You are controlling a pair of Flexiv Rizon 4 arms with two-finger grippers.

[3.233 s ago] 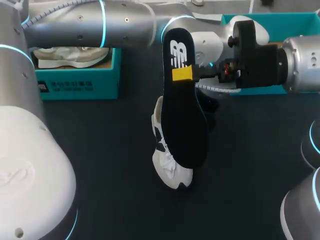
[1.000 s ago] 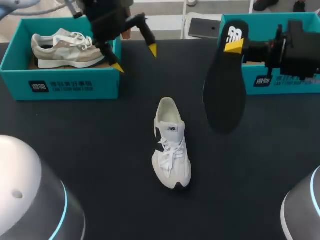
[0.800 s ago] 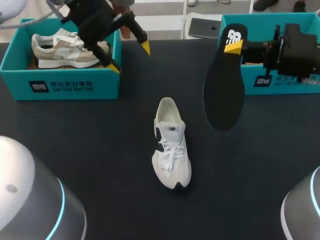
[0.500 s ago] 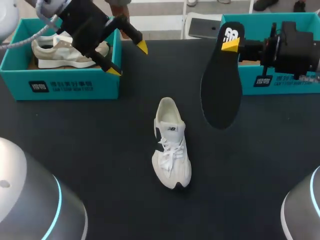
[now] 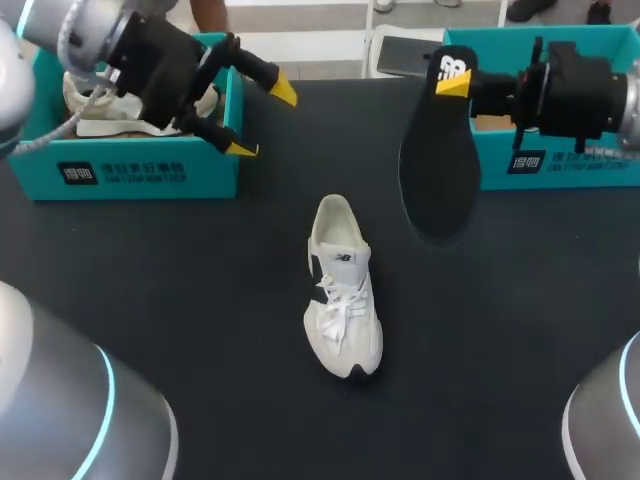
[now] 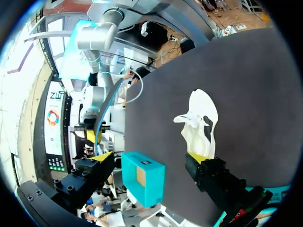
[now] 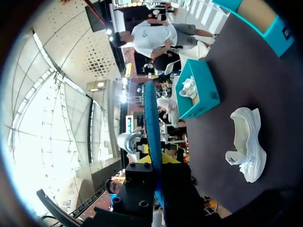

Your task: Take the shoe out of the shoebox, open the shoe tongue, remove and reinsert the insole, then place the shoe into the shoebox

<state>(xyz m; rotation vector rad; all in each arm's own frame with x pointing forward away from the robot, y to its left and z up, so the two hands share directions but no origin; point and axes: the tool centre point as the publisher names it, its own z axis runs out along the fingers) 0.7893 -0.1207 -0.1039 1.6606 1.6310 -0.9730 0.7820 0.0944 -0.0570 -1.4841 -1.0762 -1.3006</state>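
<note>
White shoe [image 5: 342,300] upright mid-table; black insole [image 5: 437,165] hangs aloft near teal shoebox [image 5: 560,170].

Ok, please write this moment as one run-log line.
right claw: shut on insole, above table | left claw: open, empty | shoe: on table, insole out

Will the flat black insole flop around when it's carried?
Probably only a little: pinched at one end by the right gripper, the flat black insole hangs nearly straight. It looks thin edge-on, so likely light and bendy if pushed.

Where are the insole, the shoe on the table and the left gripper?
insole [image 5: 437,170], head view, middle of black face.
shoe [image 5: 341,303], head view, laces.
left gripper [image 5: 262,119], head view, midway between yellow tips.
</note>
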